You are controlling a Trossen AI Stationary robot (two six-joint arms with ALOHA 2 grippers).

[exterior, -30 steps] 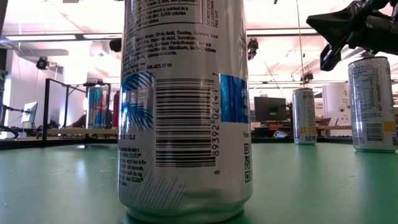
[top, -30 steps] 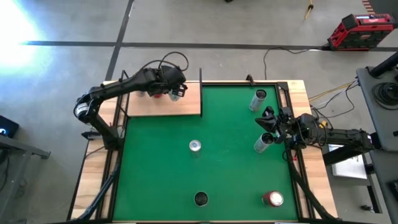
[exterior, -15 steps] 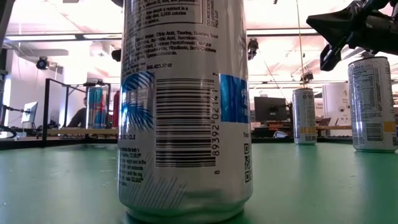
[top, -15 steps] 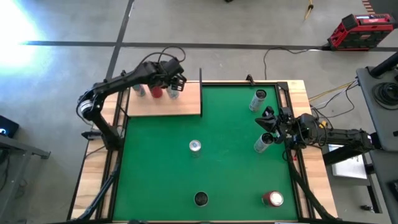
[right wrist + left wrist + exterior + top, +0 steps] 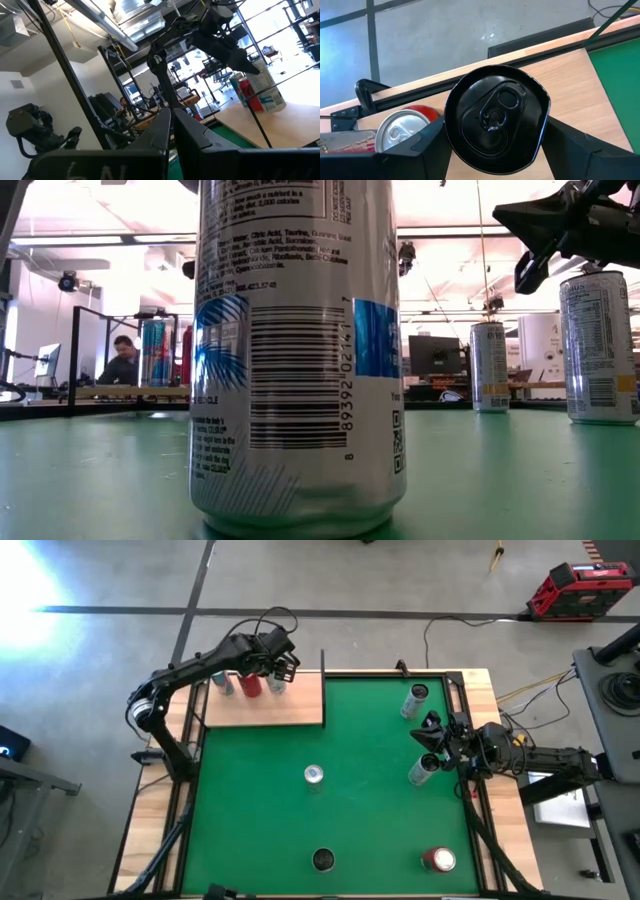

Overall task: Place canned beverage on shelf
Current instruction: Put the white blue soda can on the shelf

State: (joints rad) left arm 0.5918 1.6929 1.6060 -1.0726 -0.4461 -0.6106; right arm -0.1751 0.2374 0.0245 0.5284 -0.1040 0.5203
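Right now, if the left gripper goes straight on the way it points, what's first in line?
The shelf board: the left gripper points down at it, shut on a black-topped can whose base would land first. Can't tell if it already rests there.

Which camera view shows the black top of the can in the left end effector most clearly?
The left wrist view: the black can top fills the picture between the fingers, pull tab visible. The high view shows only a small can under the left end effector over the shelf. The low and right wrist views do not show that top.
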